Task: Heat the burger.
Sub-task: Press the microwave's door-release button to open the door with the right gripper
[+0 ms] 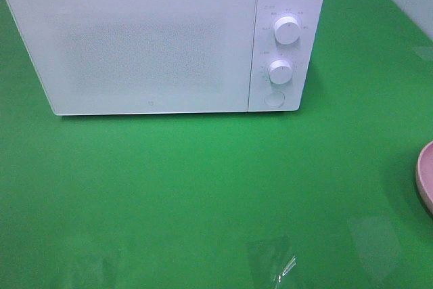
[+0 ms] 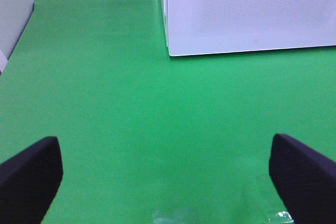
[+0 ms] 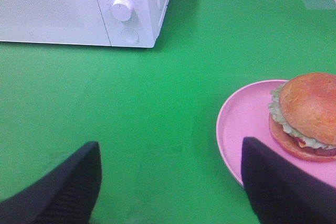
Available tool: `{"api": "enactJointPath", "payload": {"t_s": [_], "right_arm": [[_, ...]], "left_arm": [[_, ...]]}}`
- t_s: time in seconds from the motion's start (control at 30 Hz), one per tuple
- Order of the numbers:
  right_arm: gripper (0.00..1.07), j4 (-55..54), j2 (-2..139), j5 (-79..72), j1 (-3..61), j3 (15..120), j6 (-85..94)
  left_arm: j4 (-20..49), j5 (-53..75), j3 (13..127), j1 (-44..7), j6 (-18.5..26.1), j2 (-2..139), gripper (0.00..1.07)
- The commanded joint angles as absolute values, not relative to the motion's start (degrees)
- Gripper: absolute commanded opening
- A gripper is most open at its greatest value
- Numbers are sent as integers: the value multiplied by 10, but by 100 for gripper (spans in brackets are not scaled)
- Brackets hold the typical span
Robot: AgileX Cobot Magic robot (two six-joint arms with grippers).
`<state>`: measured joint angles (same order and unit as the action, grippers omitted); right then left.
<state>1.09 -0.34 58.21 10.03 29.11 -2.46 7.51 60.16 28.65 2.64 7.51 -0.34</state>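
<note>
Nothing is done yet: the microwave (image 1: 135, 38) is shut, the burger (image 3: 307, 116) sits on the pink plate (image 3: 239, 124) near the spread, empty right fingers (image 3: 73, 182), and the left fingers (image 2: 31, 166) hang spread over the worktop (image 1: 203, 194).

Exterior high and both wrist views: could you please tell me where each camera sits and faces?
Exterior high: mounted high, facing down on the microwave and table; no arm shows.
Left wrist: low, facing the microwave; open left gripper shows.
Right wrist: low, facing burger, pink plate; open right gripper shows.
Shared: microwave in all three.
</note>
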Motion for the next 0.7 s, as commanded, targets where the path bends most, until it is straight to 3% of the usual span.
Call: {"api": "enactJointPath", "payload": {"t_s": [0.03,0.7], "right_arm": [[73,8,-6,561,101,299,-18],[73,9,147,262,101,269,-18]], "left_arm": [[74,593,285,25,76,-13,102],[74,593,285,25,76,-13,102]]}}
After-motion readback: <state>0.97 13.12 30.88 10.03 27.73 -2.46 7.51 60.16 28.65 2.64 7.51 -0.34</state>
